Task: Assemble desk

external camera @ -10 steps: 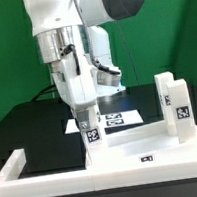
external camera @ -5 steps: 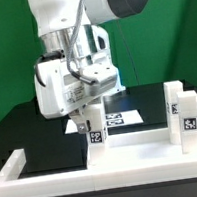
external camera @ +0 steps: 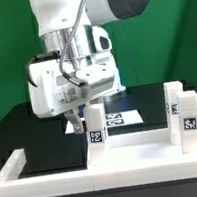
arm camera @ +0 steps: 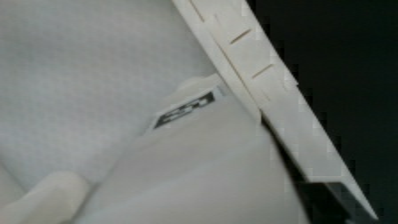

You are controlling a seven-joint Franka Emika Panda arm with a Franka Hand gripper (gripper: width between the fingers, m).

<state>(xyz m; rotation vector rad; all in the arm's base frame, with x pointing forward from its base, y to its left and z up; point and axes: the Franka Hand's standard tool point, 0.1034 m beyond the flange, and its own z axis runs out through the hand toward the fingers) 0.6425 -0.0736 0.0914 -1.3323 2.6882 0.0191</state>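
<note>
Green backdrop, black table: gripper (external camera: 89, 112) over a leg block (external camera: 93, 128) on the tabletop panel (external camera: 144, 149).
Grip state unclear; block looks light, stiff, slippery — take its flat sides.

Four upright leg blocks (external camera: 93, 125) (external camera: 172, 105) (external camera: 188, 119), one tabletop panel (external camera: 133, 145), one marker board (external camera: 117, 117).

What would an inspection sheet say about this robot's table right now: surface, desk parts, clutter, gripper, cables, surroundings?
Surface: black table, with a low white border wall along the front and part of the left.
Job's things: white tabletop panel lies flat; two leg blocks stand upright on it at the gripper; two more leg blocks stand at the exterior view's right.
Clutter: only the marker board, behind the panel.
Gripper: gripper just above a leg block; grip unclear.
Cables: grey cable along the arm.
Surroundings: green backdrop.
</note>
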